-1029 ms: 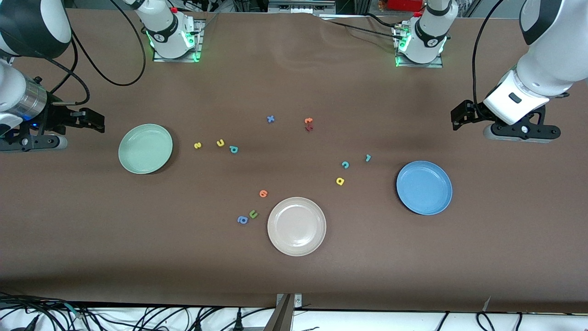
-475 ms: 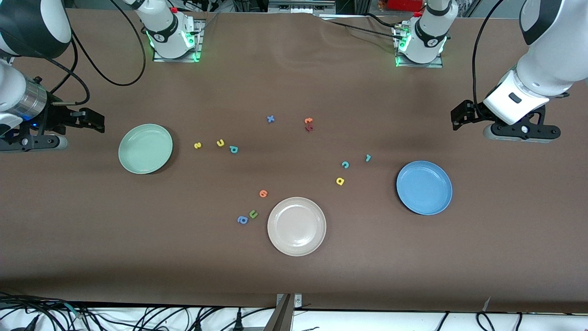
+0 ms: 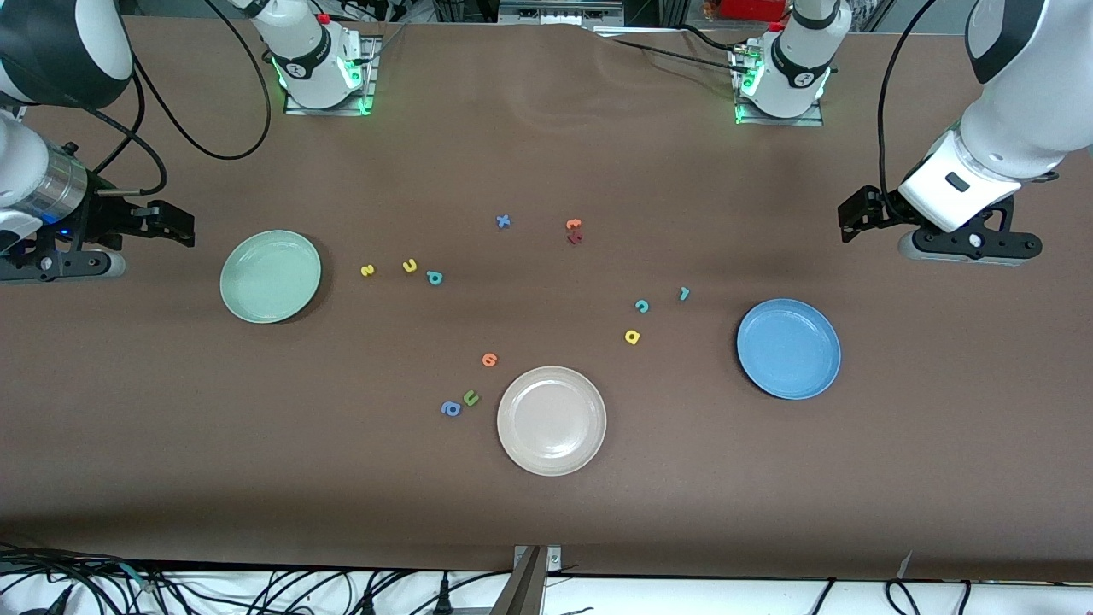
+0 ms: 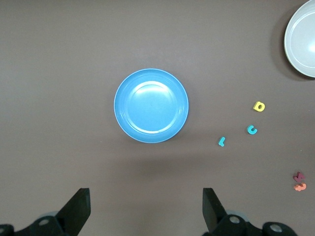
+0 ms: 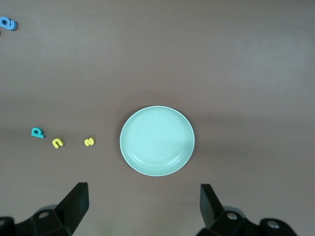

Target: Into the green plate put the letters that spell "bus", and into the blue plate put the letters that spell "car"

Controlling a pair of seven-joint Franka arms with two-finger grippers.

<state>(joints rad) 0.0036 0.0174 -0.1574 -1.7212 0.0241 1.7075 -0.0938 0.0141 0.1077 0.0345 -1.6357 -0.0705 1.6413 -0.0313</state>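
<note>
We see a brown table (image 3: 546,512) with three round plates and many tiny foam letters on it. The round pale green plate (image 3: 270,276) sits toward the right arm's end of the table. Beside it, in a short row, lie the tiny yellow foam s (image 3: 367,270), the tiny yellow foam u (image 3: 410,266) and the tiny teal foam b (image 3: 435,277). None of them is in the plate. The round blue plate (image 3: 789,348) sits toward the left arm's end. Near it lie the tiny teal foam r (image 3: 684,293), the tiny teal foam c (image 3: 641,306) and the tiny yellow foam a (image 3: 632,336), all on the bare table. The round beige plate (image 3: 552,420) is nearest to the front camera, between the other two plates. Close to it are an orange letter (image 3: 489,360), a green u (image 3: 470,397) and a blue rounded letter (image 3: 450,409). Farther from the camera lie a little blue x (image 3: 503,221) and an orange and a dark red letter (image 3: 574,231) touching each other. The left gripper (image 4: 145,209) hangs up high over the table near the blue plate, with its two fingers spread wide and nothing between them. The right gripper (image 5: 142,206) hangs over the table near the green plate, spread wide too, and it holds nothing.
</note>
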